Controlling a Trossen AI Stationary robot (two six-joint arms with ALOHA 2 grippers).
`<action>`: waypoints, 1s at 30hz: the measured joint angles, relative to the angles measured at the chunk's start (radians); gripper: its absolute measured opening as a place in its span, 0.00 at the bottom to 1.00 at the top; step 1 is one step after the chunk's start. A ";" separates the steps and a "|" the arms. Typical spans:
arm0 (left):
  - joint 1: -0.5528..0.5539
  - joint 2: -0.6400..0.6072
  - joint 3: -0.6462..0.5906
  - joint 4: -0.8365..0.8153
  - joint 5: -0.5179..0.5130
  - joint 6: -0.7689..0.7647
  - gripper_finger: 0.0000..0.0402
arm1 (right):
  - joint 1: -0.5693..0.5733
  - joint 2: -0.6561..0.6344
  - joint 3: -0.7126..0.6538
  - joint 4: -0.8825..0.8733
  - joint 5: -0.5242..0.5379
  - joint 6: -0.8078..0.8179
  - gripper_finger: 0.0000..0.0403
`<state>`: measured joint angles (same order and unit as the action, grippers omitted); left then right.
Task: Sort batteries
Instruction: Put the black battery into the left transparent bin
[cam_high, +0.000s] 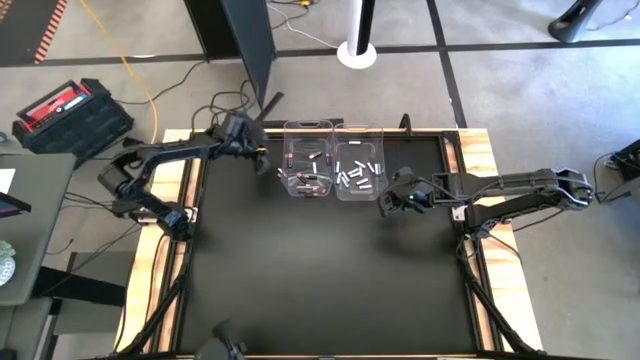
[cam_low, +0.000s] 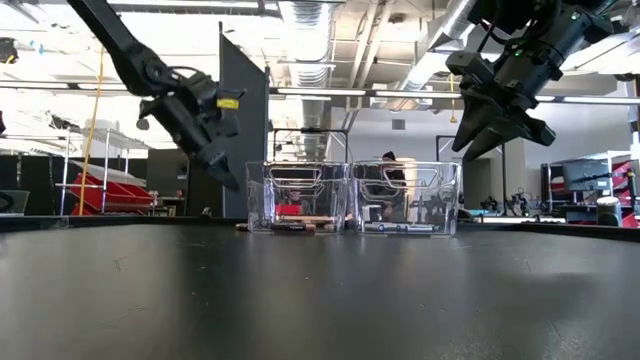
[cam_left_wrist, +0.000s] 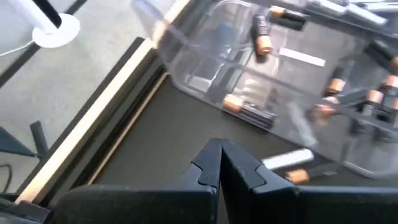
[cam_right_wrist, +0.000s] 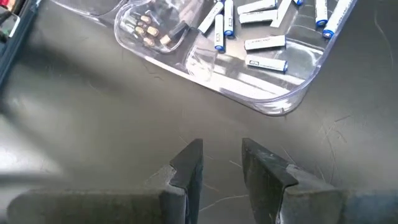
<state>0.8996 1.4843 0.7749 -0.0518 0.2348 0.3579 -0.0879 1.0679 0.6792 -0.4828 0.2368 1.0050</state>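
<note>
Two clear bins stand side by side on the black mat at the far middle. The left bin (cam_high: 308, 165) holds dark batteries with copper ends (cam_left_wrist: 261, 34). The right bin (cam_high: 360, 170) holds white batteries with blue ends (cam_right_wrist: 264, 43). A white battery (cam_left_wrist: 287, 160) and a dark one (cam_left_wrist: 249, 112) lie low beside the left bin's wall; whether inside or outside it, I cannot tell. My left gripper (cam_high: 262, 160) hangs shut above the mat, just left of the left bin, holding nothing (cam_left_wrist: 219, 158). My right gripper (cam_high: 385, 205) hovers open near the right bin's near right corner, nothing between its fingers (cam_right_wrist: 222, 158).
The mat (cam_high: 320, 270) stretches bare from the bins toward the near edge. A wooden frame (cam_high: 182, 180) borders the table on the left and right. Both grippers hang well above the mat in the low view, left (cam_low: 228, 178) and right (cam_low: 490, 135).
</note>
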 joint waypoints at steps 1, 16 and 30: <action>0.003 0.019 -0.002 0.021 0.000 -0.003 0.00 | 0.000 0.000 0.000 0.000 0.000 0.003 0.31; 0.007 0.319 0.079 0.071 0.214 -0.073 0.00 | 0.000 0.000 0.000 -0.003 0.000 0.017 0.31; -0.122 0.280 0.076 -0.173 0.179 0.042 0.00 | 0.000 0.000 0.000 -0.003 0.000 0.008 0.31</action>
<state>0.7777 1.7639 0.8510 -0.2245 0.4138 0.3996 -0.0875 1.0683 0.6792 -0.4859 0.2370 1.0134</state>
